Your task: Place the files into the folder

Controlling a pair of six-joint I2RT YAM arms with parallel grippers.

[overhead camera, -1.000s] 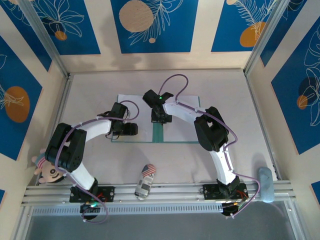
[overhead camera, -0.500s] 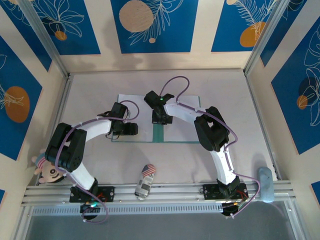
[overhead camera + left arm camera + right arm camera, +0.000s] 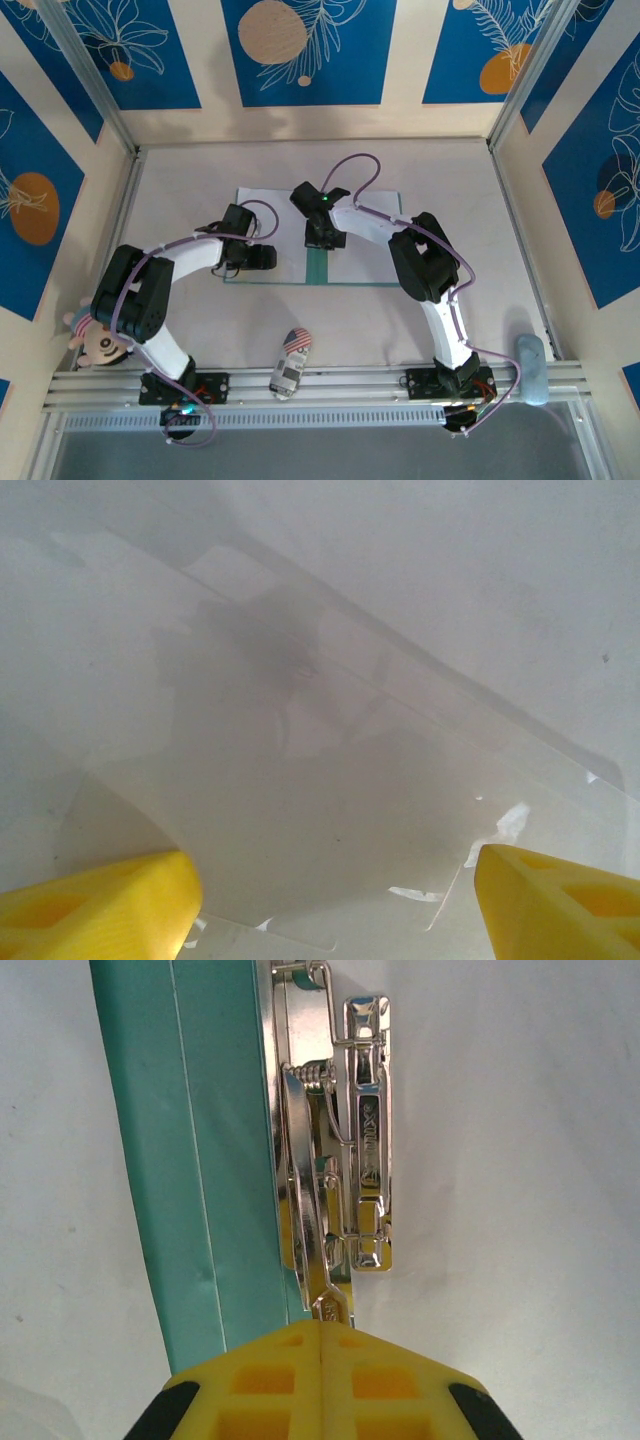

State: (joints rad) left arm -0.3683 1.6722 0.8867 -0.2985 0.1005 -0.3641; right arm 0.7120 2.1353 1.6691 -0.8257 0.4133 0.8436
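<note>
Teal folder [image 3: 316, 268] is lying open mid-table with the white lining [image 3: 262, 205] covering both leaves, so just the centre strip is showing teal. Right gripper [image 3: 320, 1338] is sitting pinched closed right at the lever tip of the chrome clip [image 3: 345, 1140], probably to work the clamp. Left gripper [image 3: 330, 910] is hanging spread wide over the left-hand leaf, I'm guessing to steady it.
</note>
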